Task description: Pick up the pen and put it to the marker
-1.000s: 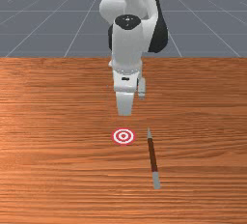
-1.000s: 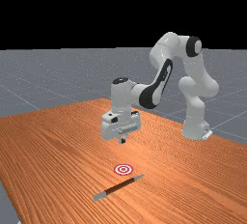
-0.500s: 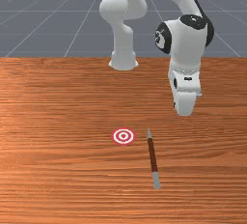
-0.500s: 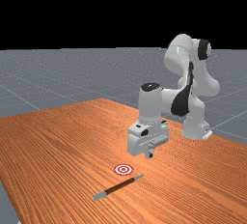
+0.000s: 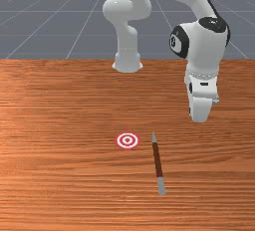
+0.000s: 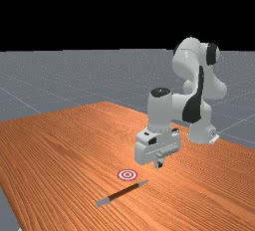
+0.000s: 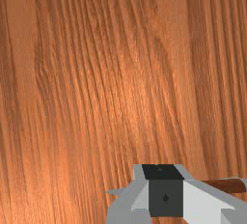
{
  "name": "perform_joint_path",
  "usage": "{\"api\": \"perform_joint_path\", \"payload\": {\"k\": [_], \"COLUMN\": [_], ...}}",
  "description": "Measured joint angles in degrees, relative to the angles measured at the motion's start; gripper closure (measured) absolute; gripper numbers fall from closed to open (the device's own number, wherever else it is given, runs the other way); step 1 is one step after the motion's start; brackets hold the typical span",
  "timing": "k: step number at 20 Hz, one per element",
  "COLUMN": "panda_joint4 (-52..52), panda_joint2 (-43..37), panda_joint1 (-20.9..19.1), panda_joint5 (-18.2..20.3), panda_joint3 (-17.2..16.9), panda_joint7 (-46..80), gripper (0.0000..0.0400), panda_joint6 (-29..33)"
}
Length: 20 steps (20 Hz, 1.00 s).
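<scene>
In the far view the gripper (image 6: 159, 165) hangs above the table, its fingers together, above and to the right of the pen's pointed end. The pen (image 6: 122, 193) lies flat on the wood, brown with grey ends. In the front view the hand (image 5: 200, 106) is up and to the right of the pen (image 5: 157, 159), whose tip points toward the arm's side. The red-and-white ringed marker (image 5: 127, 140) is left of that tip. The wrist view has the closed gripper (image 7: 164, 179) with nothing between its fingers, partly covering the pen (image 7: 226, 186).
The arm's base (image 5: 127, 60) stands at the table's far edge in the front view. Bare wood of the table (image 5: 60, 150) stretches to the left of the marker there.
My hand has swung from above the marker toward the front view's right, moving fast at first and only slightly in the latest half second. Pen and marker have stayed where they were.
</scene>
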Motion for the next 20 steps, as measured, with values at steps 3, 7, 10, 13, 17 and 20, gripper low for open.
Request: {"api": "perform_joint_path", "payload": {"k": [3, 7, 10, 13, 17, 20], "panda_joint4": [3.04, 8.06, 10.28, 9.15, 37.36, 43.35], "panda_joint2": [1.81, 6.59, 12.85, 15.29, 30.57, 33.65], "panda_joint1": [2.38, 2.24, 2.19, 2.86, 0.35, 1.88], "panda_joint5": [-0.2, 0.25, 0.22, -0.28, 1.84, -0.54], "panda_joint3": [0.44, 1.7, 1.74, 0.69, 3.34, 0.67], "panda_joint7": [2.94, -0.17, -0.43, 1.75, -4.54, -2.36], "gripper": [0.04, 0.04, 0.04, 0.04, 0.04, 0.04], "panda_joint6": [-1.22, -4.27, -1.22, 4.52, -7.14, -9.65]}}
